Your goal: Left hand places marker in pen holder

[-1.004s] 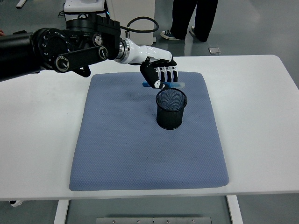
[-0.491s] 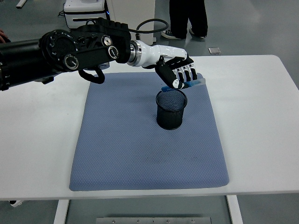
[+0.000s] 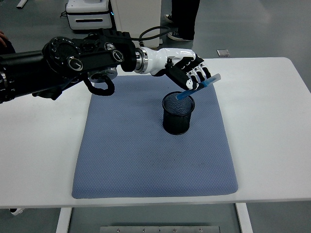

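Marker [image 3: 199, 88] tilted in closed left hand [image 3: 190, 73], tip over black mesh pen holder [image 3: 178, 114] on blue mat [image 3: 146, 155].

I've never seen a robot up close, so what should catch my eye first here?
The big black arm reaching in from the left, its white-and-black left hand gripping a blue marker tilted over a black mesh pen holder. The holder stands on a blue mat covering the white table's middle.

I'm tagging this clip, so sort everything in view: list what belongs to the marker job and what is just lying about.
Part of the job:
left hand, gripping the marker
marker, tilted, lower tip at the holder's mouth
pen holder

Just there:
blue mat
table
person's legs
small flat object on floor
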